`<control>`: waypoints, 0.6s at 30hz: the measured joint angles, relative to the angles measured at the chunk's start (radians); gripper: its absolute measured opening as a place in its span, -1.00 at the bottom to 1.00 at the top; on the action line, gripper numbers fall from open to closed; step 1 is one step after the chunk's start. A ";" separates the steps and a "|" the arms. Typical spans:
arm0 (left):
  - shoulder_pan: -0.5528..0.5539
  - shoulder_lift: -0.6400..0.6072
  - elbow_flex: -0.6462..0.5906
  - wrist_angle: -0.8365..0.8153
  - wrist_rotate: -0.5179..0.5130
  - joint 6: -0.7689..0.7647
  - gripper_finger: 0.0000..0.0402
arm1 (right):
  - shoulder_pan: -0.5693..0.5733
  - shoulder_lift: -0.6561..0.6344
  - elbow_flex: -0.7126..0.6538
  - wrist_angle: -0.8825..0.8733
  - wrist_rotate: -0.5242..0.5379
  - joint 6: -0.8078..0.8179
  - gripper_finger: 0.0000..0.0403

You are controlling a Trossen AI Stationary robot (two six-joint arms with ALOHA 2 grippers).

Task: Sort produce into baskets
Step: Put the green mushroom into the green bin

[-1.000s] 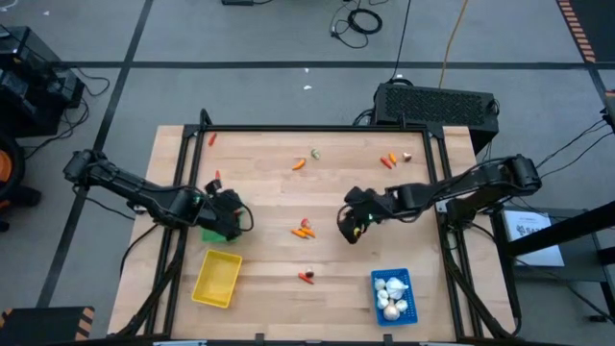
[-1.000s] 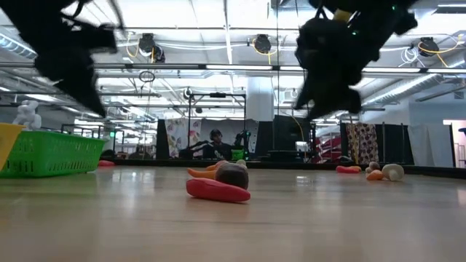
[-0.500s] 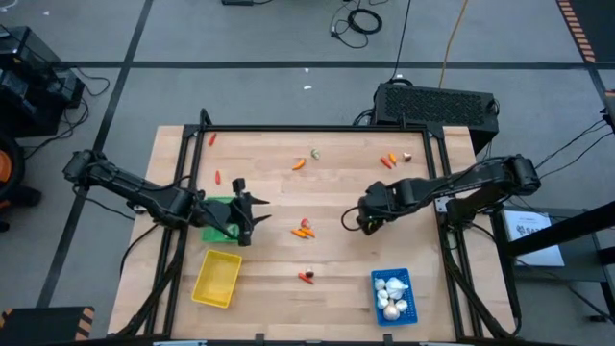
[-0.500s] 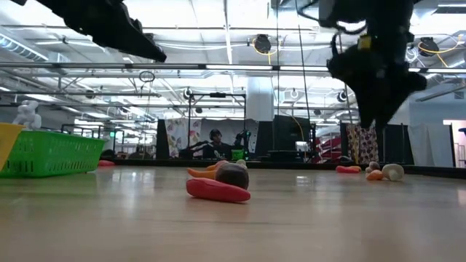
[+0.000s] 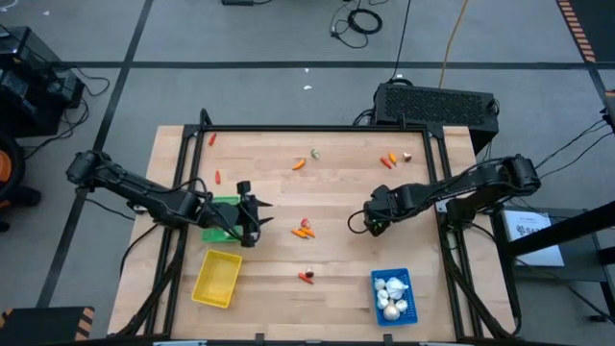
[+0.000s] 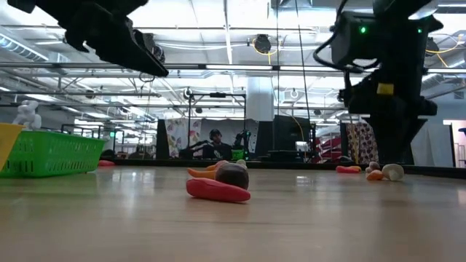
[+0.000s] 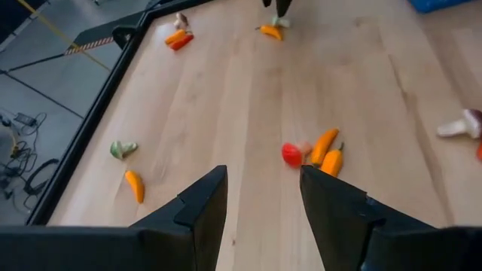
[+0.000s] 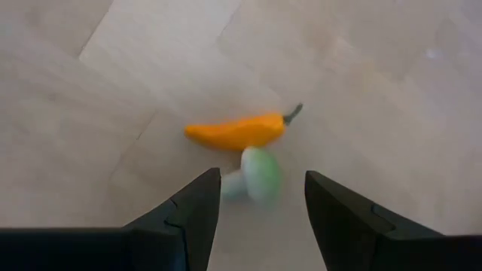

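Note:
My left gripper [image 5: 252, 216] [image 7: 260, 177] is open and empty, raised beside the green basket [image 5: 219, 213], and points at a cluster of one red and two orange pieces [image 5: 305, 229] [image 7: 320, 153]. My right gripper [image 5: 370, 223] [image 8: 260, 184] is open and low over the table. Its fingers stand on either side of a pale green piece [image 8: 260, 172] that lies against an orange pepper [image 8: 237, 129]. I cannot tell whether they touch it. The yellow basket [image 5: 217, 279] and the blue basket [image 5: 392, 293], which holds white bulbs, stand near the front edge.
A red pepper and a mushroom-like piece [image 5: 307, 277] [image 6: 218, 188] lie near the front middle. More pieces lie at the far middle [image 5: 306, 160], far right [image 5: 394, 159] and far left [image 5: 212, 138] [image 5: 218, 178]. Black rails edge the table.
My left gripper has gone from above the green basket toward the table's right edge and tipped up toward level. My right gripper has gone toward the table's right edge and down close to the table.

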 joint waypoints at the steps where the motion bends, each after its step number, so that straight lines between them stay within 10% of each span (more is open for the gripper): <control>1: 0.006 0.008 0.000 0.003 0.000 0.000 -0.12 | -0.007 0.000 -0.009 0.016 0.002 -0.007 -0.08; 18: 0.084 0.045 -0.028 -0.056 -0.005 0.002 -0.12 | -0.043 0.000 -0.070 0.084 -0.061 -0.028 -0.36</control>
